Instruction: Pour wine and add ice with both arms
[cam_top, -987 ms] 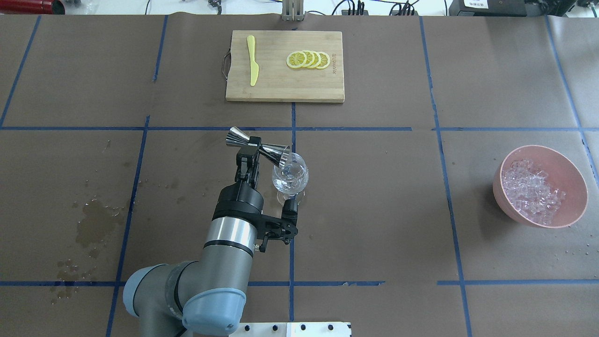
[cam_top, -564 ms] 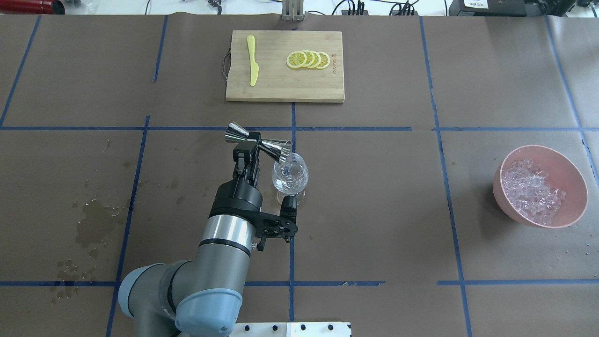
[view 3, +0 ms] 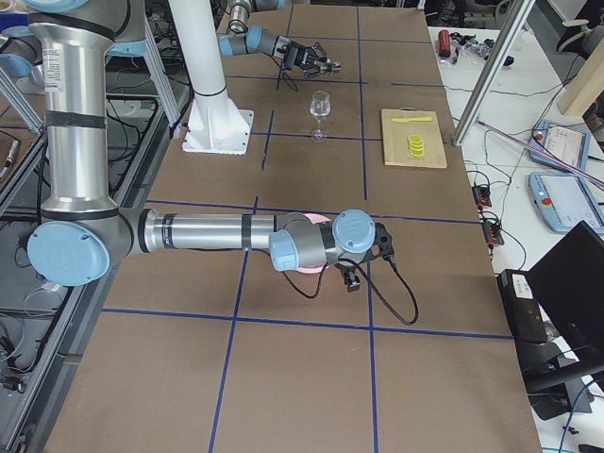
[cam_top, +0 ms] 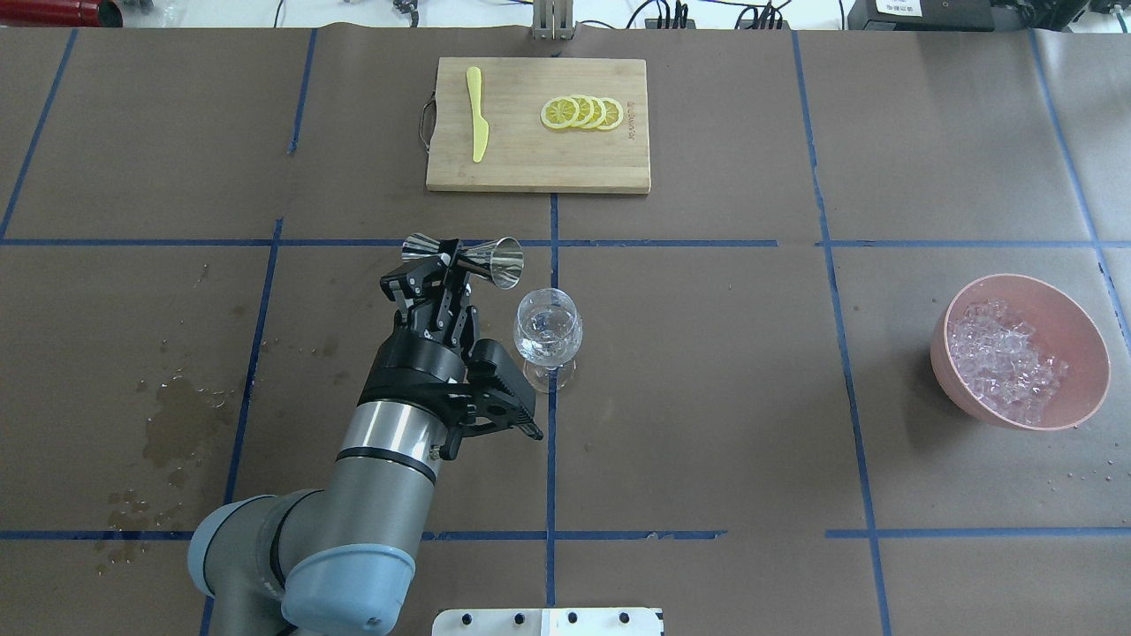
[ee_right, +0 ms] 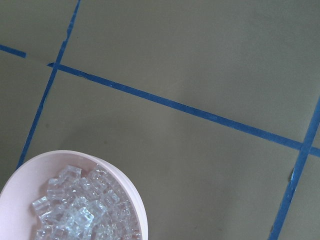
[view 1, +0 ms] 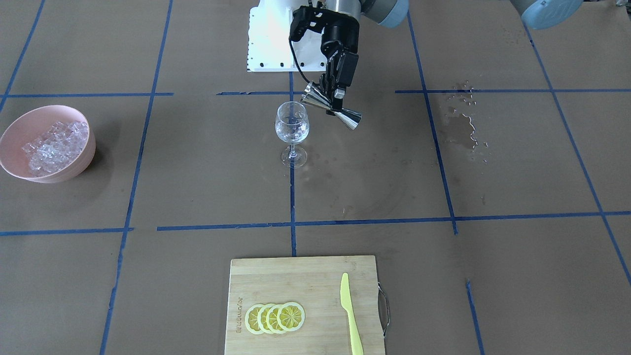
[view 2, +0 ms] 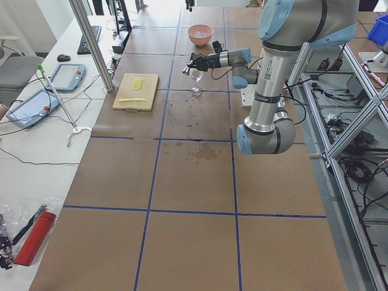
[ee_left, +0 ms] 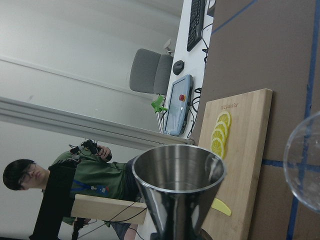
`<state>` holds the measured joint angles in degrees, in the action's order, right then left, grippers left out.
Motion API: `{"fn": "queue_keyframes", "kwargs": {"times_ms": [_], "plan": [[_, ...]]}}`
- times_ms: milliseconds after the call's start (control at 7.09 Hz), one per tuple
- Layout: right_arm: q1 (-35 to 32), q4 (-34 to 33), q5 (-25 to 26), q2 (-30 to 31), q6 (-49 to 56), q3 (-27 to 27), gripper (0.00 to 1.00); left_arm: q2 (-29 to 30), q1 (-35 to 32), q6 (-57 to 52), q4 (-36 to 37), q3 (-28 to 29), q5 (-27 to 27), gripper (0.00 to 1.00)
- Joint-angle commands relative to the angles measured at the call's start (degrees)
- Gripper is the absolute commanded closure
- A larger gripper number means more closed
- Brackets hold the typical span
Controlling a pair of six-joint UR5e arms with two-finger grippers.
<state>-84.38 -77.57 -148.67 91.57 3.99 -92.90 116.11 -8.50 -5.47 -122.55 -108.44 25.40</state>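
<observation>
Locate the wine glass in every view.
Front-facing: wine glass centre, upper half.
Overhead: wine glass centre.
Exterior left: wine glass upper middle.
Exterior right: wine glass upper middle.
Left wrist: wine glass at right edge.
Right wrist: not in it.
Landmark: the cutting board, in every view showing it.

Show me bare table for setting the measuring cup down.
Bare: the wide stretch between the glass and the bowl, and the far corner beside the handle of the cutting board. Crowded: beside the glass, where the left tool holds the measuring cup. Avoid the wet patch.
</observation>
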Motion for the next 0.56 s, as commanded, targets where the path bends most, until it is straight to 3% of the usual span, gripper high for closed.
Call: {"fn": "queue_keyframes", "kwargs": {"times_ms": [0,282,423], "plan": [[0.17,0.23,0.22,-0.61,-8.77,-1.66,0.0,-7.18,-0.03,12.73,-14.29,-0.2,1.04,1.0],[1.31,0.23,0.49,-0.52,-14.44,-4.3,0.0,-19.99,-0.03,21.6,-38.51,1.9,1.05,1.0],[1.41,0.23,0.57,-0.52,-14.54,-4.31,0.0,-25.01,0.06,23.12,-53.61,6.18,1.05,1.0]]}}
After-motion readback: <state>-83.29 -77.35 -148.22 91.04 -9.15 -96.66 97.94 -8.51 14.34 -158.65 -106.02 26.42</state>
